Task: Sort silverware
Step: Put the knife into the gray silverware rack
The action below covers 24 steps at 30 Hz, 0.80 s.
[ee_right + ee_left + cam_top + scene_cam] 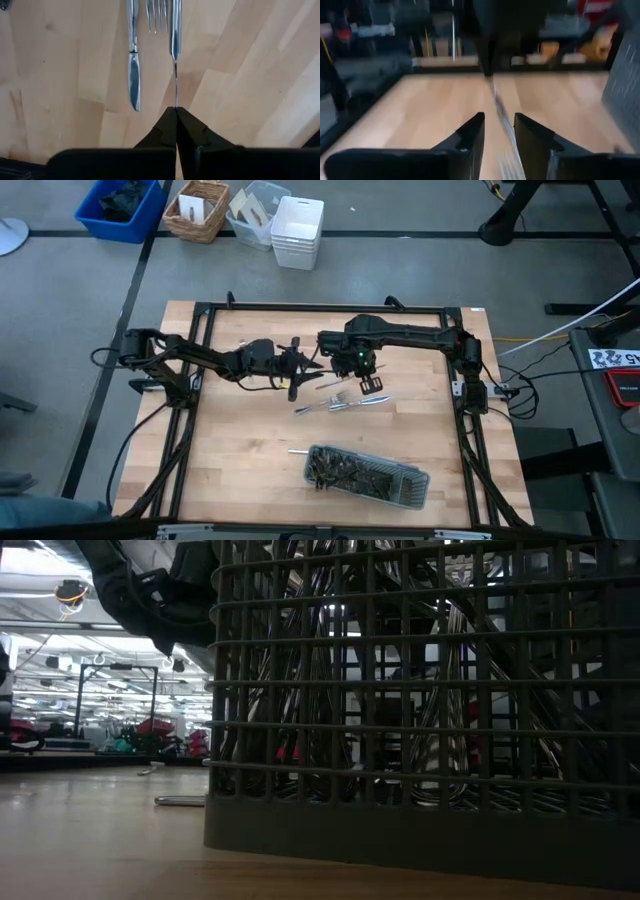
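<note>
Wood surface (240, 460), bins on the floor behind. Right claw (176, 111) clenched on a thin utensil (174, 45); left claw (498, 131) released, blurred. Tray (367, 476) holds silverware.

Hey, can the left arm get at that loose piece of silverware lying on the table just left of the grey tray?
Probably yes. That loose piece lies alone on bare wood beside the tray, nothing over it, and the left gripper seems to be empty.

Wooden table (240, 470) bears mesh tray (366, 476), loose silverware (335, 404).
</note>
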Available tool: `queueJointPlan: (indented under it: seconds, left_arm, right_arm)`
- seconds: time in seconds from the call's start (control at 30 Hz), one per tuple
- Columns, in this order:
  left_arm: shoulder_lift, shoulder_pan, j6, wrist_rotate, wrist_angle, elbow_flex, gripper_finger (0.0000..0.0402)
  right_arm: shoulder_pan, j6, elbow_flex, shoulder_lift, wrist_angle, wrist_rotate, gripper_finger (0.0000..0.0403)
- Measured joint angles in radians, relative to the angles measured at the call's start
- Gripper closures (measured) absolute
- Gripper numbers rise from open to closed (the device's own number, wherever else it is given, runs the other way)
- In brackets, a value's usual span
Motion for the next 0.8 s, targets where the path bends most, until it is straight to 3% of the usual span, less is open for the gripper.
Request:
queueJointPlan:
  seconds: [0.1, 0.57, 0.8]
  left_arm:
    - [0.017, -0.002, -0.020, -0.002, 0.059, 0.002, 0.0295]
    - [0.125, -0.019, -0.004, -0.004, 0.048, 0.057, 0.0221]
    - [0.125, -0.015, -0.004, -0.098, 0.026, 0.057, 0.0219]
  right_arm:
    - [0.000, -0.007, 0.000, 0.000, 0.007, 0.031, 0.0402]
    - [0.000, -0.003, 0.000, 0.000, 0.214, 0.046, 0.0402]
    - [0.000, -0.004, 0.000, 0.000, 0.244, 0.044, 0.0402]
